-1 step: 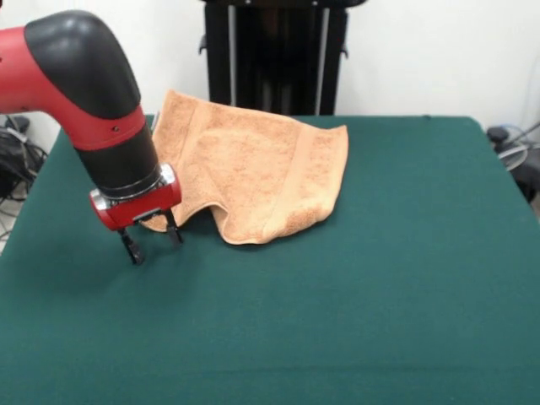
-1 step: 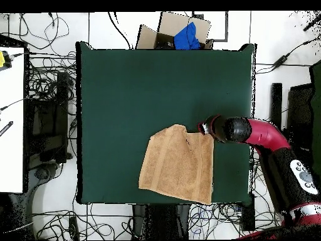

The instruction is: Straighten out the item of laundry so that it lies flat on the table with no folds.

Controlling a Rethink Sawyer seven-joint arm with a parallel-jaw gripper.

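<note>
1 towel, 1 gripper open — 1 table.

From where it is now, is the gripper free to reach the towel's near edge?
Probably yes: the gripper is open, right beside the towel, with only bare table around.

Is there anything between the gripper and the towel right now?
Nothing visible. The gripper hangs open right at the towel's rumpled near edge, with only bare green table around it.
</note>
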